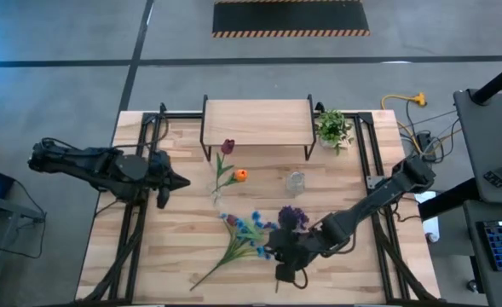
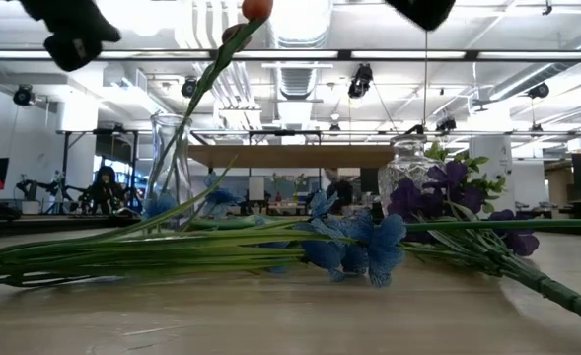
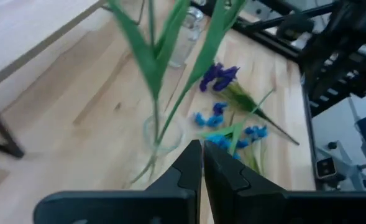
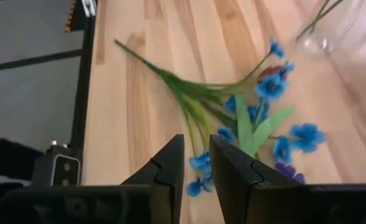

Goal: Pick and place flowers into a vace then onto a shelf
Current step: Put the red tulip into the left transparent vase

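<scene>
Flat on the table, blue spray (image 1: pixel 244 234) – stem end toward the front-left corner

Grey floor (image 1: pixel 63 85), striped mat (image 1: pixel 291 17)

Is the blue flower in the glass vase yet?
No. The blue small-blossom spray lies flat on the wooden table, apart from the clear glass vase.

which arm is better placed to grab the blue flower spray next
Likely the right: its gripper hovers directly over the blue spray lying flat on the table. The left gripper waits by the vase, farther off.
</scene>
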Controlling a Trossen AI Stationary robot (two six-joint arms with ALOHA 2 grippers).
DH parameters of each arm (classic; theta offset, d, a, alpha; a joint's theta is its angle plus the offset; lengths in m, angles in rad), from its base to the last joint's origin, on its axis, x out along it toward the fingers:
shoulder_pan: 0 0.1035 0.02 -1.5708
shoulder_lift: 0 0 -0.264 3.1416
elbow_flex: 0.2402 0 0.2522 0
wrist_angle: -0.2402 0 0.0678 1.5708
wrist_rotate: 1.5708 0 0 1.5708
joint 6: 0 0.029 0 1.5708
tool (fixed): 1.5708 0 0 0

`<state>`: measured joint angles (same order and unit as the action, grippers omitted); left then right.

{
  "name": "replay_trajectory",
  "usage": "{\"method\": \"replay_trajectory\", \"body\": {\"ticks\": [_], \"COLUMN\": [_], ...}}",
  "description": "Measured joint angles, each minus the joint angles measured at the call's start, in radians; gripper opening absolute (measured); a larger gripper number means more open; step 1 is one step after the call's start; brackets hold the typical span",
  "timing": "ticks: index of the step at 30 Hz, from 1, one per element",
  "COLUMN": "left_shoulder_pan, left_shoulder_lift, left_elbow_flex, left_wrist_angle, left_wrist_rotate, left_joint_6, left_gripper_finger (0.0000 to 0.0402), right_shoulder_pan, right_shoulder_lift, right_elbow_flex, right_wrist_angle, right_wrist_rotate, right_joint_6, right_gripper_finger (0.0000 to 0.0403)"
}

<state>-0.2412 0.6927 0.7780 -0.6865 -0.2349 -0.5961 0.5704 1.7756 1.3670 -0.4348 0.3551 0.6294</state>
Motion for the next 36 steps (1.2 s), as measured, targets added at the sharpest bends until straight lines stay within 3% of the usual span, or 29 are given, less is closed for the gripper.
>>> {"method": "replay_trajectory", "body": {"ticks": [8, 12, 20, 26, 29, 36], "left_shoulder_pan": [-0.050, -0.074, -0.127, -0.156, -0.172, -0.237], "left_shoulder_lift": [0.158, 0.179, 0.094, 0.041, 0.012, -0.095], "left_elbow_flex": [-0.002, 0.001, 0.000, -0.059, -0.138, -0.343], "left_wrist_angle": [0.044, 0.043, -0.083, -0.126, -0.054, 0.295], "left_wrist_rotate": [0.104, 0.108, 0.108, 0.072, 0.069, 0.041], "left_joint_6": [0.083, 0.121, 0.132, 0.132, 0.124, 0.104], "left_gripper_finger": [0.0000, 0.0000, 0.0000, 0.0000, 0.0000, 0.0000], "right_shoulder_pan": [-0.008, -0.015, -0.065, -0.108, -0.115, -0.111], "right_shoulder_lift": [0.071, 0.086, 0.088, 0.094, 0.094, 0.094], "right_elbow_flex": [0.000, 0.000, -0.003, -0.027, -0.029, -0.037], "right_wrist_angle": [0.004, -0.001, -0.041, -0.061, -0.058, -0.057], "right_wrist_rotate": [-0.023, -0.016, -0.020, -0.095, -0.095, -0.127], "right_joint_6": [0.087, 0.105, 0.081, 0.061, 0.058, 0.054], "right_gripper_finger": [0.0080, 0.0092, 0.0126, 0.0147, 0.0152, 0.0148]}}
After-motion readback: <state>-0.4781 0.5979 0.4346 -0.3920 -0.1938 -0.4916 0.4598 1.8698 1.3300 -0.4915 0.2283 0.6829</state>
